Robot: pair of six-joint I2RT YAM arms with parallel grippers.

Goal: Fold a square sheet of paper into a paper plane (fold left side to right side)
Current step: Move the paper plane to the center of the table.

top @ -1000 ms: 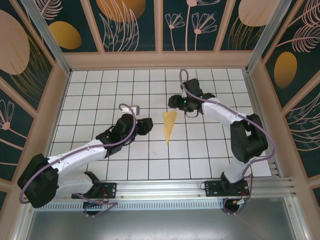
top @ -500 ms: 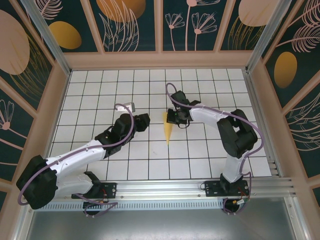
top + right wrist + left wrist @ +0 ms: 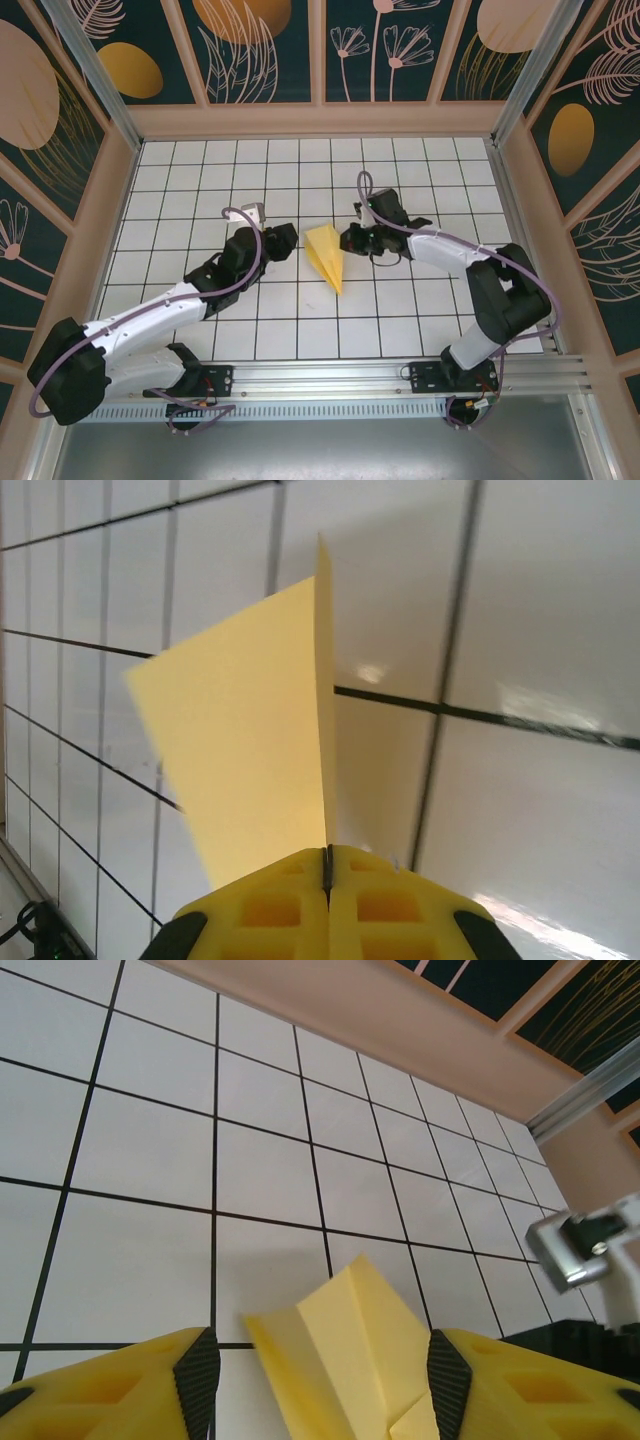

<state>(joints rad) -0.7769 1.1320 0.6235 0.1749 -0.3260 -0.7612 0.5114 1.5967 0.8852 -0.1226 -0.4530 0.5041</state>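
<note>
Change: right gripper now clamped shut on plane flap; was open second ago. plane seen spread wider, at tabletop centre, flap raised. left gripper held part open just beside plane's left edge, nothing gripped. Wing opening judged underway.

robot lab cell, gridded table
</note>
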